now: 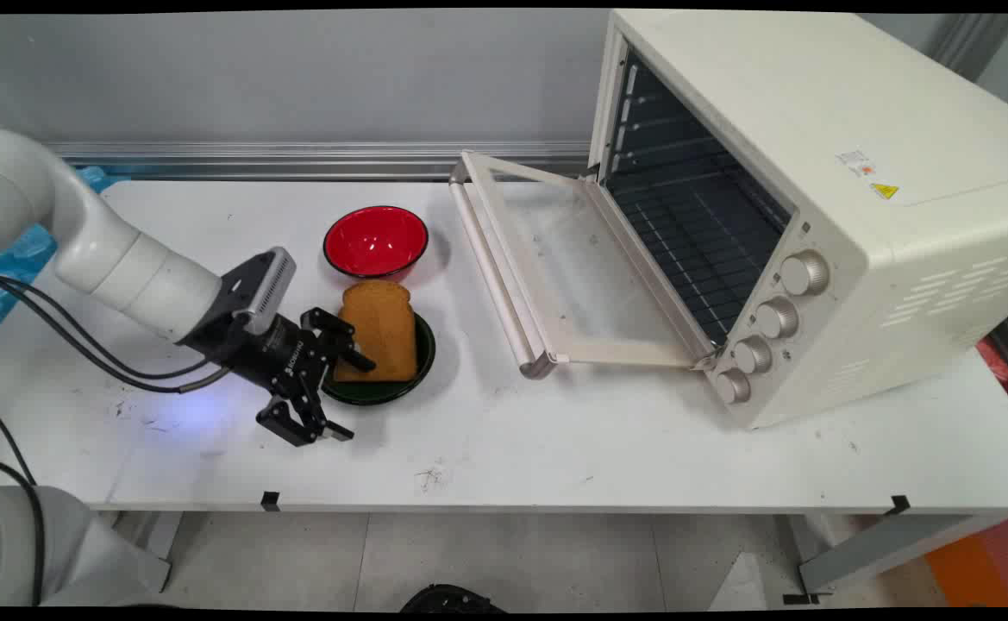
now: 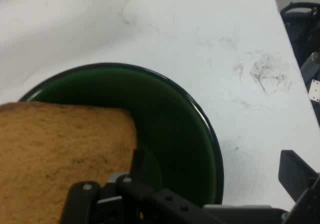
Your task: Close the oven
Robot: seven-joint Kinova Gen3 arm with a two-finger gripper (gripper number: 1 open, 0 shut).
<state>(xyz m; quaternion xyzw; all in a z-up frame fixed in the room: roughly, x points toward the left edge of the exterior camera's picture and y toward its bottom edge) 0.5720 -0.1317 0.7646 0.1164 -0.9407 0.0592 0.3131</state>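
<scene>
Bread slice [image 1: 380,332] lies propped in the green bowl [image 1: 422,362], near-left of centre; the gripper [image 1: 347,397] sits low at the bowl's left rim, fingers spread wide, one finger over the bread. Farther back, the red bowl [image 1: 375,241]; right, the oven [image 1: 814,207], door [image 1: 555,267] dropped open.

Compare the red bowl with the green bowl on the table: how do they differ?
The red bowl is empty; the green bowl holds a slice of bread. The red bowl stands farther back, toward the wall; the green bowl sits nearer, with the open pincer straddling its left rim. Both are round, upright and stand left of the open oven.
</scene>
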